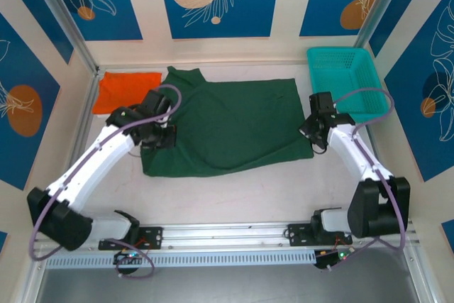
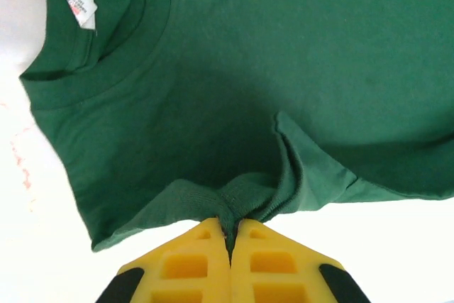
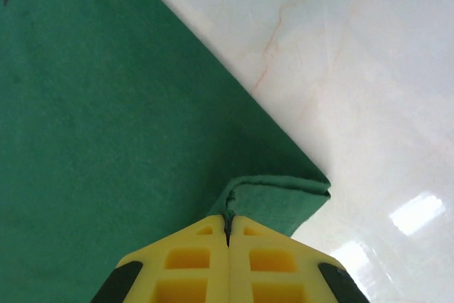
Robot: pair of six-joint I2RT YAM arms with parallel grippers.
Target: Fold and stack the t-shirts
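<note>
End effectors (image 2: 228, 239) (image 3: 228, 230) pinching shirt (image 2: 248, 69) edges, table (image 3: 369, 104) (white) beyond

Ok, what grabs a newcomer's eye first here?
A dark green t-shirt spread across the middle, the left end effector shut on its left edge and the right end effector shut on its right corner. An orange t-shirt lies folded far left, a teal basket far right.

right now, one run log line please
left claw: shut on dark green cloth t-shirt | right claw: shut on its corner | bright orange folded cloth shirt: far left
</note>
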